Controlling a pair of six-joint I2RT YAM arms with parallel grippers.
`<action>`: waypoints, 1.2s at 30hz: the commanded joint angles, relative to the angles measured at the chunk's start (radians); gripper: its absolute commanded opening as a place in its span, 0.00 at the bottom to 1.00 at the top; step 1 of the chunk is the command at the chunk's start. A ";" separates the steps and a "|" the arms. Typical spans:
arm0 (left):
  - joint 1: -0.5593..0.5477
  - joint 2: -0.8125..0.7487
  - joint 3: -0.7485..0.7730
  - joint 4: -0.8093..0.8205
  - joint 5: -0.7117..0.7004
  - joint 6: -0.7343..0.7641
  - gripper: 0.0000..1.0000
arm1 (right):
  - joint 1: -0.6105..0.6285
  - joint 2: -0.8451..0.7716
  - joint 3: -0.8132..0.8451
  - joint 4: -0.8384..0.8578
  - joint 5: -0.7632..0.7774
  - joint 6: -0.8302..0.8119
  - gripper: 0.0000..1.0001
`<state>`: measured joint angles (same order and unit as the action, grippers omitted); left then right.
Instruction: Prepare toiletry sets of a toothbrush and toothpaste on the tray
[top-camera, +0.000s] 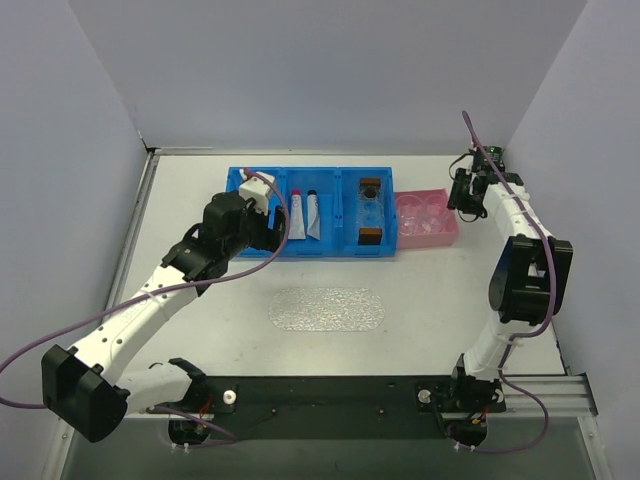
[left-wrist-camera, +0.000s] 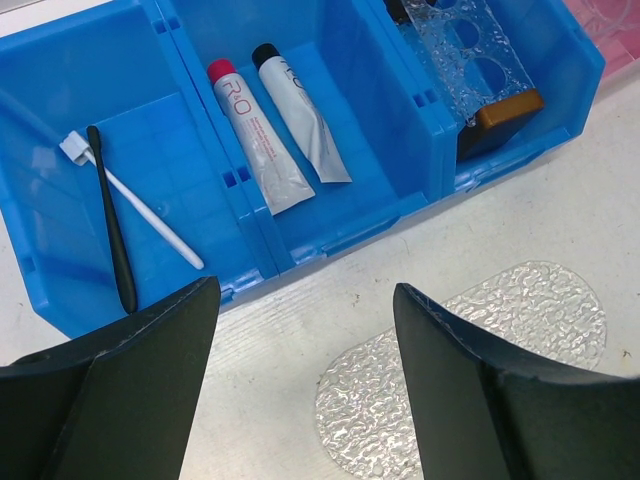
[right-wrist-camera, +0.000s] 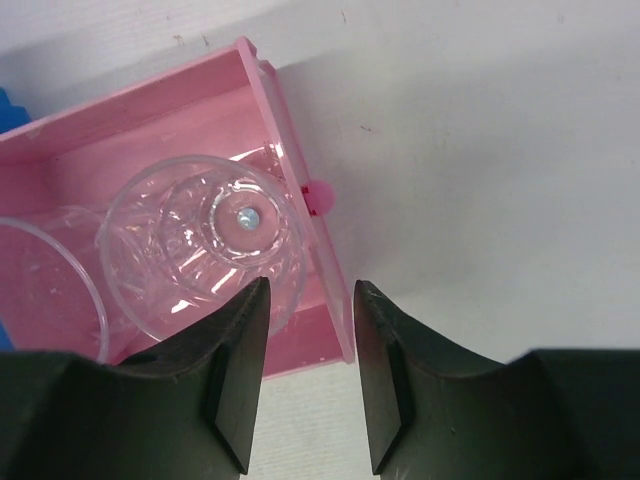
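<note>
Left hand (left-wrist-camera: 300, 305) wide open, empty; tray (left-wrist-camera: 500, 340) at 4 o'clock. Right hand (right-wrist-camera: 310, 320) narrowly parted, empty, over pink box (right-wrist-camera: 150, 130) wall.

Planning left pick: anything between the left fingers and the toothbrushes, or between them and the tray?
Nothing visible blocks the open left fingers from the toothbrushes. The bin's front wall stands between them and the tray; likely lift over it.

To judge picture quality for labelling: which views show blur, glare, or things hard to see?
Top external: even light, sharp, but the clear tray looks faint on the table. Left wrist: the toothpaste tubes are sharp; the left end effector is dark, its edges slightly soft. Right wrist: the clear cup carries a small glare spot.
</note>
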<state>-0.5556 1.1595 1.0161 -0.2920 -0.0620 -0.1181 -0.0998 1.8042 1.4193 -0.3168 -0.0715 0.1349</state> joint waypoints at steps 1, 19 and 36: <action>-0.003 -0.021 0.026 0.027 0.021 0.005 0.80 | -0.008 0.040 0.084 -0.031 -0.048 -0.060 0.34; -0.004 -0.014 0.024 0.030 0.039 0.000 0.77 | -0.015 0.155 0.187 -0.088 -0.067 -0.127 0.21; -0.004 -0.012 0.024 0.030 0.041 0.001 0.76 | -0.015 0.172 0.198 -0.091 -0.077 -0.123 0.02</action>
<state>-0.5556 1.1595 1.0161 -0.2916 -0.0284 -0.1184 -0.1108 1.9881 1.5803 -0.3843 -0.1490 0.0025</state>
